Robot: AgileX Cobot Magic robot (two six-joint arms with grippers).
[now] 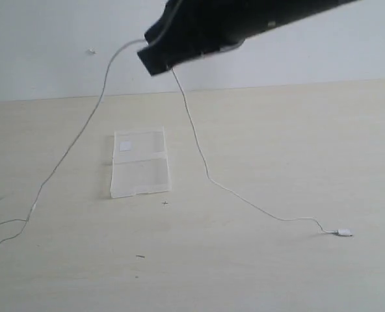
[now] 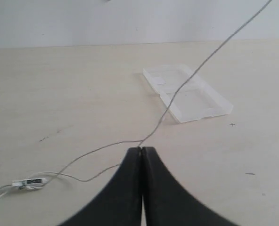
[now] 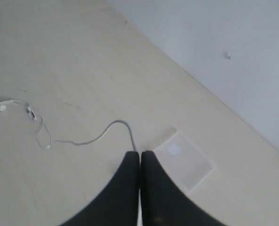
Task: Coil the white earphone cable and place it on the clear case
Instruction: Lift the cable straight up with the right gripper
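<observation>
My left gripper (image 2: 141, 149) is closed. Its two dark fingers press flat together along their inner edges, and the tips sit low over the table (image 2: 59, 94), pinching the white earphone cable (image 2: 176, 93). My right arm (image 1: 244, 23) reaches in from the upper right of the exterior view, slanting down past the middle. The right gripper (image 3: 139, 153) at its end is closed too, fingers tip to tip, held high above the table with the same cable nipped between them.

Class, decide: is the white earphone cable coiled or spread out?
Spread out. The white earphone cable hangs from the right gripper in two strands, landing either side of the clear case.
</observation>
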